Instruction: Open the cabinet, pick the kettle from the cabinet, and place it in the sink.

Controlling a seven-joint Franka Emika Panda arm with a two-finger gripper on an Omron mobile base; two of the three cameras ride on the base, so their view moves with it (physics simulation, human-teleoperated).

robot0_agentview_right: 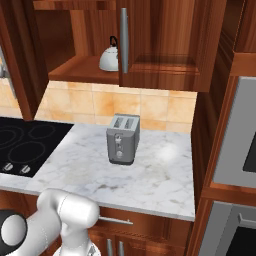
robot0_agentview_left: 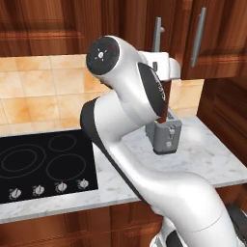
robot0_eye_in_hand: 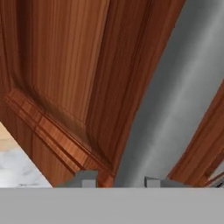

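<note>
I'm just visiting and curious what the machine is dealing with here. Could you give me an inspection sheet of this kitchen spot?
Surface: white marble counter.
Job's things: cabinet has its left door swung open; kettle sits on the inner shelf. Sink: nothing seen.
Clutter: grey toaster on the counter.
Gripper: a fingertip on each side of a silver door handle; whether it is clamped cannot be told.
Cables: nothing seen.
Surroundings: black cooktop with knobs, tan tiled wall, lower wooden cabinets.
</note>
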